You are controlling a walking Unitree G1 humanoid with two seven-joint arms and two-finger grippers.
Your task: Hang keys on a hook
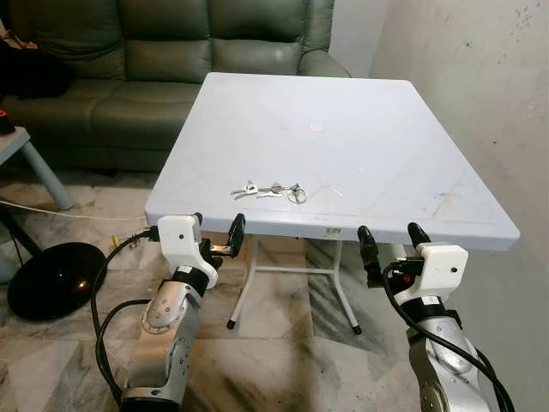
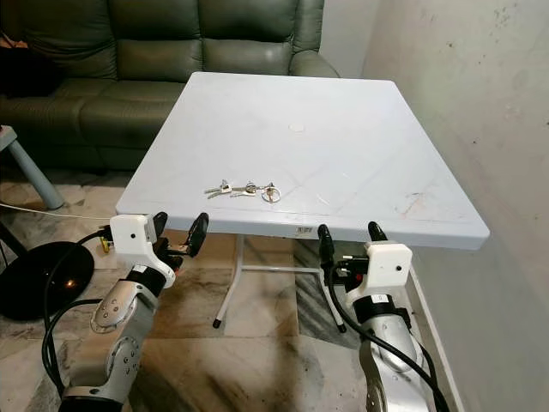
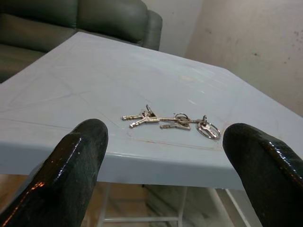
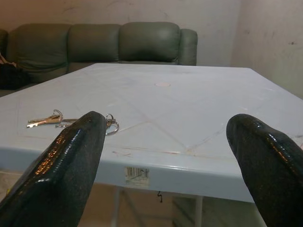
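Near the table's (image 1: pixel 412 154) front edge lay the keys (image 1: pixel 269 190) — best pinched from above by the left gripper (image 1: pixel 216 230), held wide like the right gripper (image 1: pixel 394 238).

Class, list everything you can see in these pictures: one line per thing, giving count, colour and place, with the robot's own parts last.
Keys: one bunch, silver, flat on the table near its front edge.
Table: one, pale blue-white, folding legs, against the wall.
Sofa: one, dark green, behind the table.
Wall: one, off-white, stained, on the right.
Round base: one, black, on the floor at left.
Floor: marbled tiles.
Left hand: one, black fingers, open, just above the table's front edge.
Right hand: one, black fingers, open, just above the table's front edge.
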